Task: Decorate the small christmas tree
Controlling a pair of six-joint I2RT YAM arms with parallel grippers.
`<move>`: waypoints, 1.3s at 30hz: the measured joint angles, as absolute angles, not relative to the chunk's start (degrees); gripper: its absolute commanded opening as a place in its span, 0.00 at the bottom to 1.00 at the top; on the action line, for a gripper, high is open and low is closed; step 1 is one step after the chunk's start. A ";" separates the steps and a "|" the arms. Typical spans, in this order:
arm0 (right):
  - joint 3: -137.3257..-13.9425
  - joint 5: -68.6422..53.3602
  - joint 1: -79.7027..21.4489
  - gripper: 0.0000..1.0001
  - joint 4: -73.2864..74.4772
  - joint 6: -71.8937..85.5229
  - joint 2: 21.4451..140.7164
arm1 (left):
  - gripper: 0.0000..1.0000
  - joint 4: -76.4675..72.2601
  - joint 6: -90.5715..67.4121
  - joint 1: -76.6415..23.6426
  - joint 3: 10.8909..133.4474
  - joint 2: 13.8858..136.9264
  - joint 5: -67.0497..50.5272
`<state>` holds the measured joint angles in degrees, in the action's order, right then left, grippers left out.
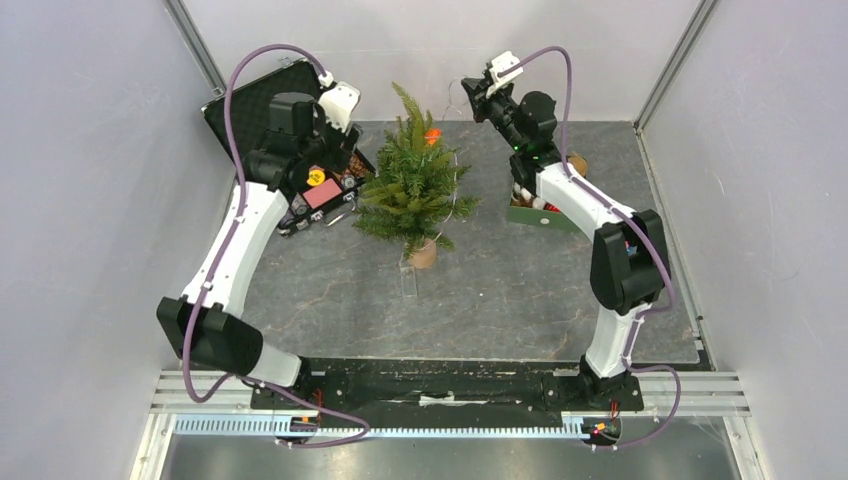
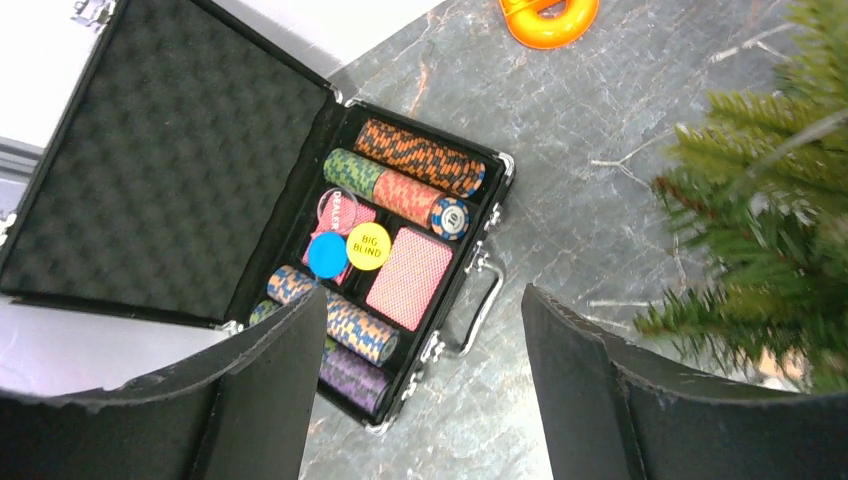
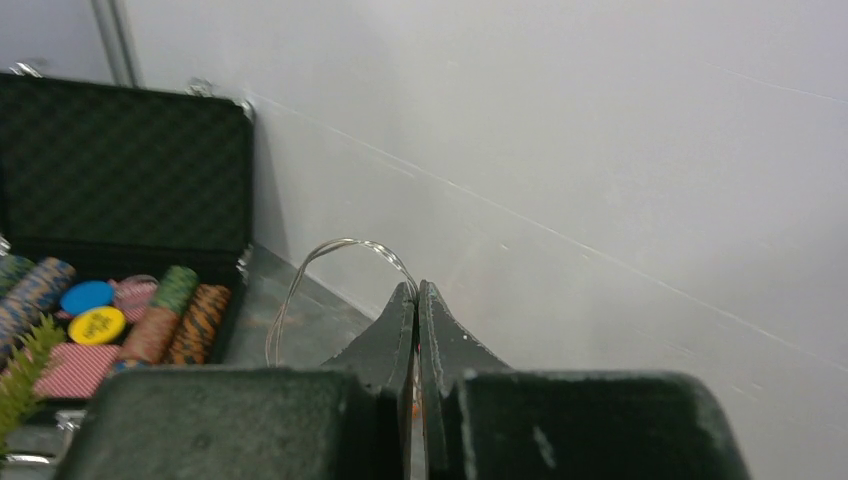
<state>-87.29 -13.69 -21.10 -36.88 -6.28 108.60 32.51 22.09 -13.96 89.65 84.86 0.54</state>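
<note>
Green and bushy, the small christmas tree [image 1: 410,190] is being borne upright on its tan stump near the middle of the grey counter [image 1: 520,290], between the two arms, where either one can be brought to it. The right pincer [image 3: 417,288] is being held high, behind and to the right of the tree top, with its jaws pressed together. A thin clear wire [image 3: 330,245] is looping out from between them, so it is being judged as pinched there, probably so that it can be draped over the branches from above. In the top view a fine strand is being seen trailing down past the tree's right side, though whether it is resting on the needles cannot be told. The left pincer [image 2: 424,295] is being held wide open and empty above the open poker case [image 2: 160,150] at the tree's left, and nothing is being touched by it. An orange ring [image 2: 548,20] is lying on the counter near the tree, apart from both pincers. Draping the wire is being judged as the step in hand, with care being called for so that the light tree is not tipped by a taut strand.
</note>
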 measured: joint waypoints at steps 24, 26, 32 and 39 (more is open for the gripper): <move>-105.36 -14.39 -20.88 0.00 34.61 -24.16 90.85 | 0.55 54.26 19.49 -14.61 93.19 63.66 -19.73; -105.38 -16.62 -20.88 0.00 36.99 -22.37 90.24 | 0.52 56.23 18.90 -15.20 94.54 63.13 -23.07; -97.36 -27.40 -20.82 0.00 38.19 -14.33 87.92 | 0.51 59.40 16.80 -20.60 96.51 61.76 -29.39; -81.60 -34.09 -20.88 0.00 30.87 -0.71 80.71 | 0.54 54.02 10.94 -33.61 96.40 59.70 -27.27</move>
